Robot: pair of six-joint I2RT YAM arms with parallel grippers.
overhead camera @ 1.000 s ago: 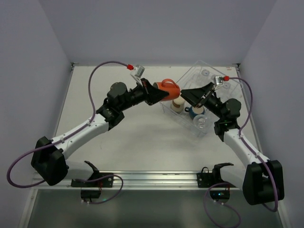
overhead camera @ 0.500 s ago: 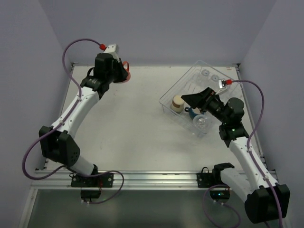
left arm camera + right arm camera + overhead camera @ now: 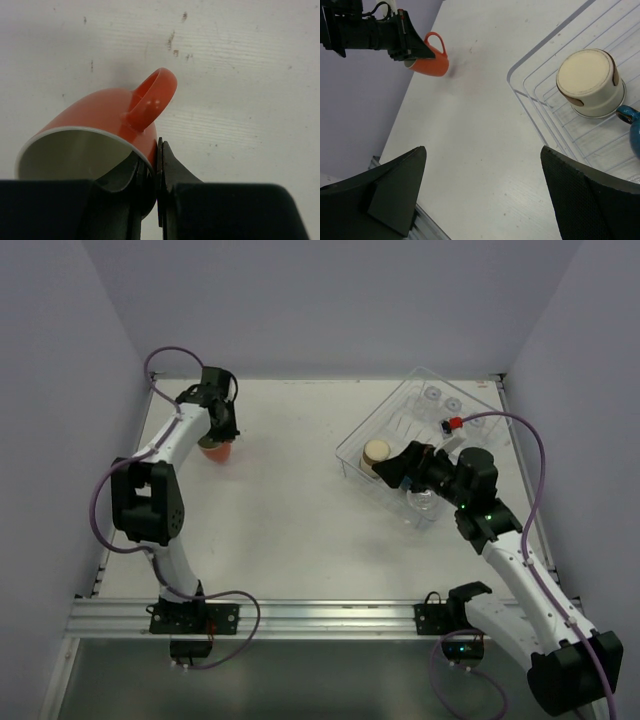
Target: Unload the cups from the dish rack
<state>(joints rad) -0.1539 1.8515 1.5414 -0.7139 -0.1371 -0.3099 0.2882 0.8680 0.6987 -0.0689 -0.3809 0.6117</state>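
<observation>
My left gripper (image 3: 216,436) is shut on the wall of the orange-red mug (image 3: 219,451), one finger inside and one outside by the handle. The mug (image 3: 100,120) is tilted, low at the table's far left; I cannot tell if it touches. It also shows in the right wrist view (image 3: 427,62). The clear dish rack (image 3: 480,425) stands at the far right. My right gripper (image 3: 392,472) is open and empty above the rack's left edge (image 3: 525,95). An upside-down beige cup (image 3: 590,82) and a dark blue cup (image 3: 632,130) sit in the rack. The beige cup (image 3: 376,453) shows from above; the blue cup is hidden there.
Clear tumblers stand in the rack, one near its front corner (image 3: 425,502) and three at the back (image 3: 432,395). The purple side walls close in both sides. A metal rail (image 3: 320,615) runs along the near edge.
My left arm has carried the mug from the rack to the far left and lowered it toward the table. My right gripper has moved down above the rack's left edge, staying open.
</observation>
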